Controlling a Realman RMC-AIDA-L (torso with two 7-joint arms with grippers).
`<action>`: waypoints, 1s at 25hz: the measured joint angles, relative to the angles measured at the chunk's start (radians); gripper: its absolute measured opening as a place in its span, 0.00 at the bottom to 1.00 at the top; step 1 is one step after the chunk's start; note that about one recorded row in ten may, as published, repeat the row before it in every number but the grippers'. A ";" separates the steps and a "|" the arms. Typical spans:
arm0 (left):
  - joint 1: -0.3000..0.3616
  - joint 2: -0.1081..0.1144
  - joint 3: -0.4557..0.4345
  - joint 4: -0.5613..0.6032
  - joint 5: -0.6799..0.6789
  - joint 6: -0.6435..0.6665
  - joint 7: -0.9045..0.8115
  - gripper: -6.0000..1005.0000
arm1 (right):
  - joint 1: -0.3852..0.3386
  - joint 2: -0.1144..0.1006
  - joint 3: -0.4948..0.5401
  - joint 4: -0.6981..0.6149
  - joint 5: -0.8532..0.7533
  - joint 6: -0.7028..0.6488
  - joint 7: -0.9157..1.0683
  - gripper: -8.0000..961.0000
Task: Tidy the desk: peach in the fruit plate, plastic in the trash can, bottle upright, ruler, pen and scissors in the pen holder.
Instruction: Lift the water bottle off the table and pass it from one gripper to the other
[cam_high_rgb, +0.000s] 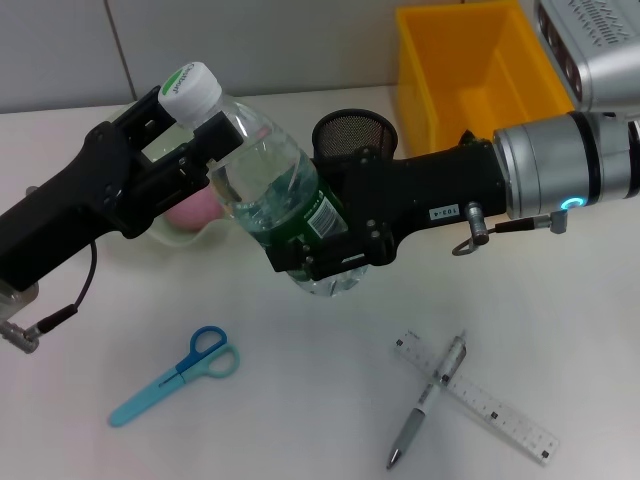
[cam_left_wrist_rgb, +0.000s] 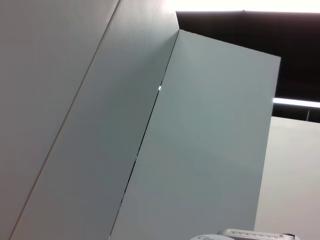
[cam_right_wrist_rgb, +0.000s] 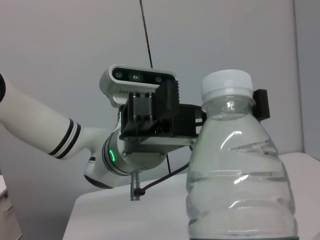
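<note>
A clear water bottle (cam_high_rgb: 270, 170) with a white cap and green label hangs tilted above the desk. My right gripper (cam_high_rgb: 325, 255) is shut on its lower body. At its neck, just under the cap, is my left gripper (cam_high_rgb: 195, 120). The right wrist view shows the bottle (cam_right_wrist_rgb: 240, 175) close up. A pink peach (cam_high_rgb: 195, 208) lies in the pale fruit plate (cam_high_rgb: 165, 235), behind the left arm. Blue scissors (cam_high_rgb: 180, 375) lie at the front left. A pen (cam_high_rgb: 428, 400) lies across a clear ruler (cam_high_rgb: 480, 398) at the front right. The black mesh pen holder (cam_high_rgb: 355, 135) stands behind the bottle. The bottle is plastic.
A yellow bin (cam_high_rgb: 480, 70), open at the top, stands at the back right by the wall. The left wrist view shows mostly wall panels and ceiling.
</note>
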 joint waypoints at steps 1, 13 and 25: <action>0.000 0.000 0.000 -0.002 0.000 0.000 0.000 0.74 | 0.000 0.000 0.000 0.000 0.000 0.000 0.000 0.80; -0.001 0.000 -0.001 -0.025 0.000 -0.007 0.028 0.74 | 0.009 0.001 0.000 0.014 0.000 -0.007 -0.003 0.80; 0.007 0.002 -0.010 -0.025 0.000 -0.008 0.028 0.74 | 0.011 0.001 0.000 0.013 0.000 -0.016 -0.003 0.80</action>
